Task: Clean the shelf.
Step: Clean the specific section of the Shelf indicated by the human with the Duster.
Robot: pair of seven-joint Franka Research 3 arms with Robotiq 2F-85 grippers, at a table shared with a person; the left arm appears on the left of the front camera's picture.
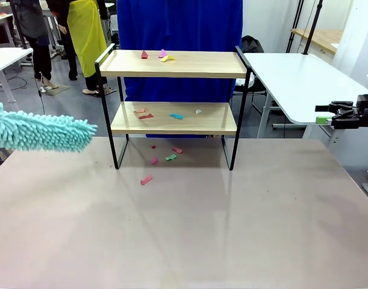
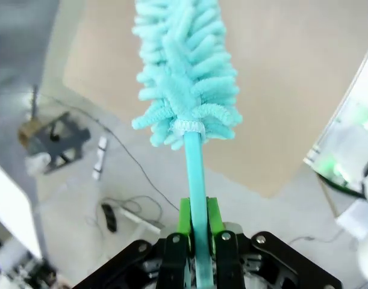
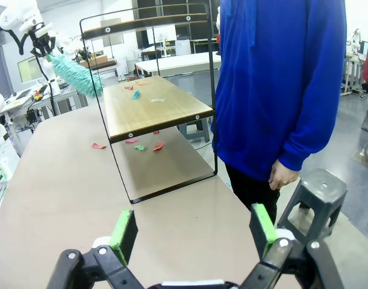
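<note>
Status: cleaning not begun, by my reading. Paper scraps lie on both boards of the shelf and on the table beneath it.
Grip: left gripper clamped on the handle of a teal duster, whose head points away from it toward the shelf's left legs and stops short of them.
The right gripper is spread wide and empty (shelf ahead of it, well apart).
Shelf upright, long axis crosswise to the robot, open front facing it

Teal duster cut by left edge (front view), coloured scraps too small to identify
</note>
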